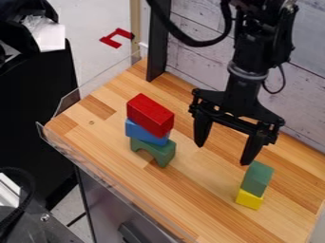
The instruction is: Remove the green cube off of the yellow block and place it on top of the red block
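The gripper (222, 154) hangs open over the wooden table, its two fingers wide apart with nothing between them. Its right finger is just above and left of the green cube (258, 177) in the view. That cube rests on top of the yellow block (249, 199) at the table's lower right. Left of the gripper, the red block (149, 114) forms the top of a stack. Under it lies a blue block (145, 133), on a green arch-shaped block (155, 151).
A clear plastic edge (108, 182) borders the wooden table (196, 209) on the left and front. A black post (158, 42) and a whitewashed plank wall (196, 64) stand behind the table.
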